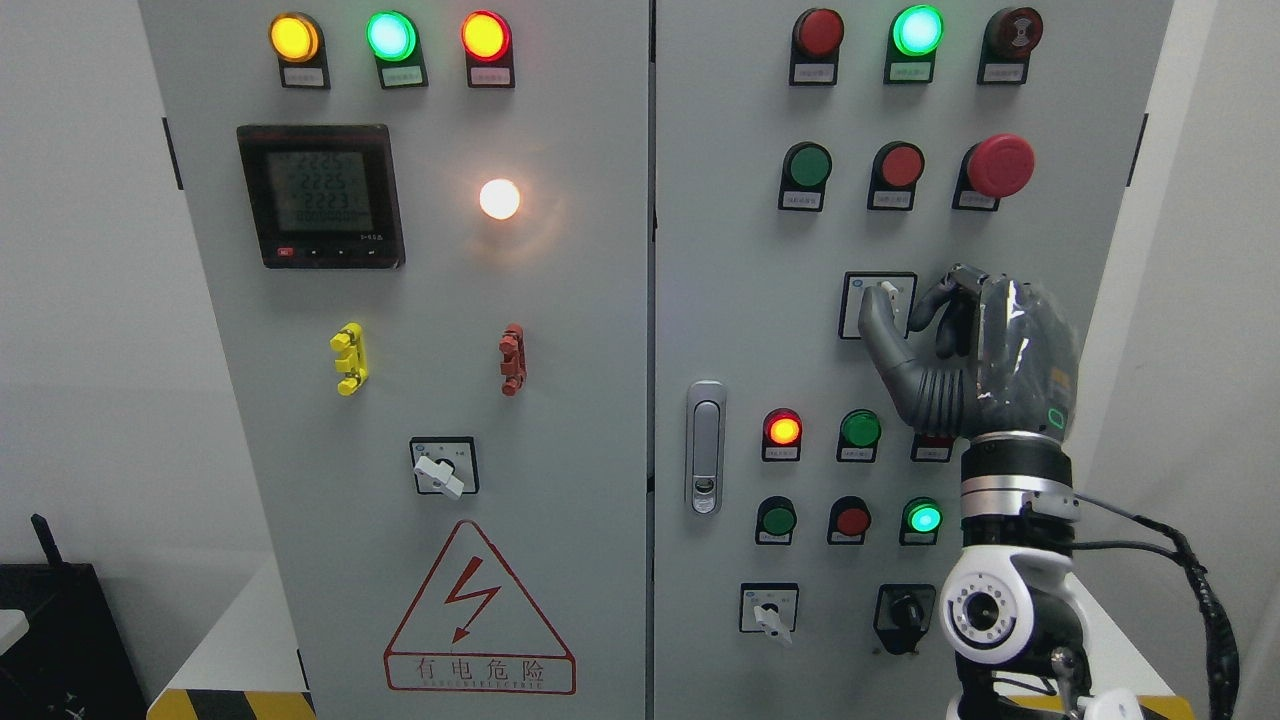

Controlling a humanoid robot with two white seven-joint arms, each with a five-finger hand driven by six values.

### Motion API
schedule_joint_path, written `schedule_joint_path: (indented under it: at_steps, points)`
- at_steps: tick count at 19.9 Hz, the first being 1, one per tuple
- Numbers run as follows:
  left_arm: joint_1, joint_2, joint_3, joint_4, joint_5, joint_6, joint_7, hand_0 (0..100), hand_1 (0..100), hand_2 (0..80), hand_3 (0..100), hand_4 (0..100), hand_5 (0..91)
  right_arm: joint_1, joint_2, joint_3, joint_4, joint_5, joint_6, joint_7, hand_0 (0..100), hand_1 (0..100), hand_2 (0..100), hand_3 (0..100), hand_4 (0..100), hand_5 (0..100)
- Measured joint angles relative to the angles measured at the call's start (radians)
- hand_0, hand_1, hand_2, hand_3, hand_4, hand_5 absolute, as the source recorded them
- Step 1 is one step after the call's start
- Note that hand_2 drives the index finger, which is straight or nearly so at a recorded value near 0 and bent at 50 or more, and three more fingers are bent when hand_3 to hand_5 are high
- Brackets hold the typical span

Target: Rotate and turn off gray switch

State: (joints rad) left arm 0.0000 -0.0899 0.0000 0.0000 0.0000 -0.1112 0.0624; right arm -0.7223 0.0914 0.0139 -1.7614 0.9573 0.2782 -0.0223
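The gray rotary switch (886,296) sits on a white square plate on the right cabinet door, below the row of push buttons. My right hand (902,312) reaches up from the lower right. Its thumb is against the switch's light knob, which points roughly upward. The thumb hides the plate's lower middle part. My left arm is out of view.
Similar rotary switches sit at the lower left door (443,468) and the lower right door (769,612), beside a black selector (905,610). A red mushroom button (1000,165) is above my hand. A door handle (705,447) is left of my hand.
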Motion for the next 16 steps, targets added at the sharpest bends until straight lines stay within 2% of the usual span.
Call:
schedule_joint_path:
  at_steps: [11, 16]
  points:
    - [0.0, 0.0, 0.0, 0.0, 0.0, 0.0, -0.004, 12, 39, 0.0, 0, 0, 0.0, 0.007, -0.004, 0.004, -0.012, -0.001, -0.011, 0.0, 31, 30, 72, 100, 100, 100]
    - [0.0, 0.0, 0.0, 0.0, 0.0, 0.0, -0.004, 12, 39, 0.0, 0, 0, 0.0, 0.021, -0.01, -0.003, -0.032, -0.003, -0.019, -0.013, 30, 30, 72, 100, 100, 100]
